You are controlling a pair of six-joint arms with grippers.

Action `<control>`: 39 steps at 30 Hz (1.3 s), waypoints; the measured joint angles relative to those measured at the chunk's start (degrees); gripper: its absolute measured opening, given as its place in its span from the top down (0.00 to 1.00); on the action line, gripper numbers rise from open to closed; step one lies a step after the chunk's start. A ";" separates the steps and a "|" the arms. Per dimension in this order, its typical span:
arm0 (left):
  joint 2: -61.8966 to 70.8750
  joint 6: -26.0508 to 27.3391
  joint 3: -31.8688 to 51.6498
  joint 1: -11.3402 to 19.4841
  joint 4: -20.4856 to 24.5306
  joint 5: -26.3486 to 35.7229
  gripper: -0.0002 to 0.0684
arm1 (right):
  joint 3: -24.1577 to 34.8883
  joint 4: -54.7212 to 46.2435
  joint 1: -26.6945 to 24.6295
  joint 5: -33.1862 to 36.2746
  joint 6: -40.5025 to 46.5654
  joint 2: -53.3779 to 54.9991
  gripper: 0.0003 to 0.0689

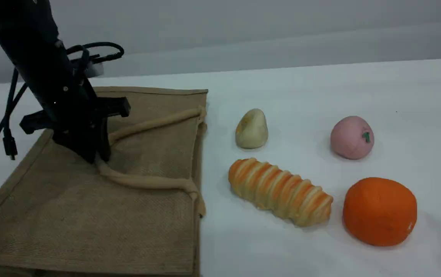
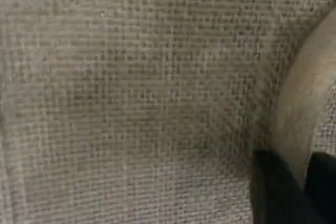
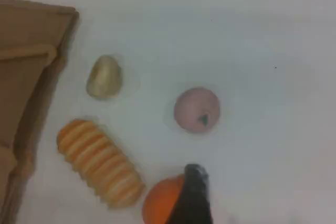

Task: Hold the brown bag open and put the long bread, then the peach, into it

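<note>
The left gripper (image 1: 98,157) is down on the flat brown bag (image 1: 70,215), pinching its rope handle (image 1: 147,181). Lifting it should open the mouth. The right gripper (image 3: 193,203) (jaws apart, empty) hovers above the bread (image 1: 280,191) and peach (image 1: 352,137).
</note>
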 joint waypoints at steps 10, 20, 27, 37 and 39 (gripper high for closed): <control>-1.64 5.43 0.00 0.00 0.03 0.66 0.87 | 0.00 0.17 0.00 -3.22 0.00 0.00 0.17; -11.44 11.52 -4.20 0.04 2.02 5.96 0.87 | 0.00 2.80 0.00 -5.26 -1.88 3.41 0.17; -16.88 16.30 -7.96 0.04 1.73 12.69 0.87 | 0.00 2.93 0.00 -5.31 -2.15 10.52 0.17; -20.15 19.56 -14.39 0.04 -0.54 19.23 0.87 | 0.00 9.64 0.05 -5.36 -10.21 17.60 0.17; -20.71 20.74 -16.06 0.04 -1.92 20.22 0.87 | 0.00 11.30 0.05 -5.36 -12.00 18.26 0.17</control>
